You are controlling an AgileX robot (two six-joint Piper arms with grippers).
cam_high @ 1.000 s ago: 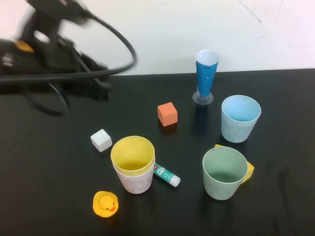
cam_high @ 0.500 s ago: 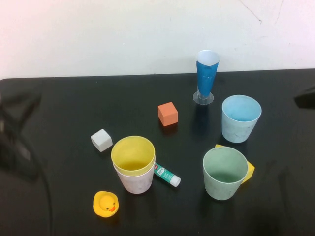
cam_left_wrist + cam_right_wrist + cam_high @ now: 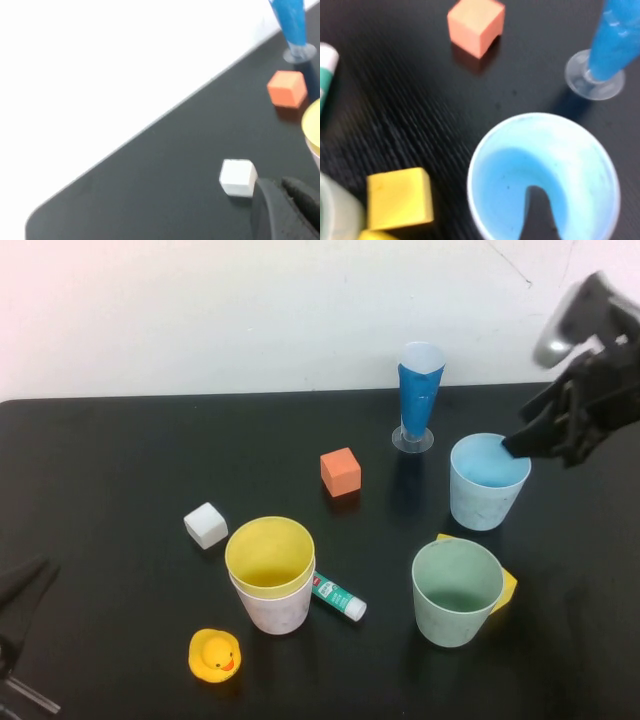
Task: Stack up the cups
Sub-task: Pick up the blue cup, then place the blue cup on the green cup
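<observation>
- Left claw (image 3: 20, 590) has dropped to the worktop's (image 3: 120, 440) near-left corner, yellow cup (image 3: 270, 555) nested in pink cup (image 3: 272, 608) well off to its right; grip unclear.
- Green cup (image 3: 456, 592) waits alone.
- Right claw (image 3: 535, 435) has swung in, hovering empty at the blue cup's (image 3: 488, 480) rim; likely next pick, jaws opening.

Four cups are standing on the black table (image 3: 120, 460): a yellow cup (image 3: 269, 555) nesting in a pink cup (image 3: 272, 610), a blue cup (image 3: 488, 480) and a green cup (image 3: 456, 591). One tall blue cone glass (image 3: 419, 395) is standing behind them. Three blocks are lying about: one orange (image 3: 340, 472), one white (image 3: 205, 525), one yellow (image 3: 506, 586). One rubber duck (image 3: 214, 654) and one glue stick (image 3: 338, 597) are lying near the front. Two grippers are showing: the left gripper (image 3: 20, 590) at the near left edge, the right gripper (image 3: 540, 435) just above the blue cup's far rim.
</observation>
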